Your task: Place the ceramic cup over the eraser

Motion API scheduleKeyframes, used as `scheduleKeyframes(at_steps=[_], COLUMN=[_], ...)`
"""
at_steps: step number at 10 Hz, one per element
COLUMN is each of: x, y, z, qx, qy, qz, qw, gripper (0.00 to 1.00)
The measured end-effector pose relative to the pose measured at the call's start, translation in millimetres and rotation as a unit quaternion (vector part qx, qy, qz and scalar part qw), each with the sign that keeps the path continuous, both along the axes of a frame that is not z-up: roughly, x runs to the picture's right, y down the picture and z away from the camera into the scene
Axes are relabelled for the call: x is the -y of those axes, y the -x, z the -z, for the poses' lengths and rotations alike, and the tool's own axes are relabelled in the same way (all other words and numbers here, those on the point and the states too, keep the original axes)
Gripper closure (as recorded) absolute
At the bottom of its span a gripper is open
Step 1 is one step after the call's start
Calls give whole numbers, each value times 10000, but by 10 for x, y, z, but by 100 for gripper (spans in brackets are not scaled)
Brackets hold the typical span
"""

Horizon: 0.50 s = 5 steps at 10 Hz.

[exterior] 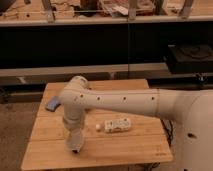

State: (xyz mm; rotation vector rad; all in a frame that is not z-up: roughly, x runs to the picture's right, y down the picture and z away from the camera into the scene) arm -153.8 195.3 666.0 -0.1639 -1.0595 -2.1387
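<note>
In the single camera view, the long white robot arm (pixel 125 101) reaches from the right edge of the frame to the centre left, bends at a round elbow, and points down to the light wooden slatted table (pixel 135 150). The gripper (pixel 76 146) is at the lower left of the frame, well above the table surface near the front edge; whether its fingers are open or closed, and whether it holds something, I cannot tell, because the wrist covers them. The ceramic cup and the eraser cannot be identified with certainty. A white bottle with dark print lies on its side at the centre of the table, its round cap to the left, and a blue flat object (pixel 53 104) lies at the left edge of the table, partly behind the arm. Neither is clearly the cup or the eraser, and the cup may be hidden under the wrist. From here I judge several risks. If the cup is in the gripper, it could be lowered in the wrong place and miss the eraser, because the target is not clearly in sight. If the gripper goes lower, it could press on the wood or tip the cup on its rim. A sideways move towards the centre could also push the white bottle, and the elbow could sweep the blue object off the left edge.
</note>
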Motion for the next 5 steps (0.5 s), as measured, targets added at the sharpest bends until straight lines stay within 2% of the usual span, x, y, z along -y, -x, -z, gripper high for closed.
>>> scheduleKeyframes(at_steps=[1,3,5], x=[-1,-5,-7], y=[3,1,0], z=[-4,-11,-20], qx=[3,4,2], qy=[1,5,9], qz=[-5,-12,-22], qw=[10000,10000,10000], gripper=[52,34,29])
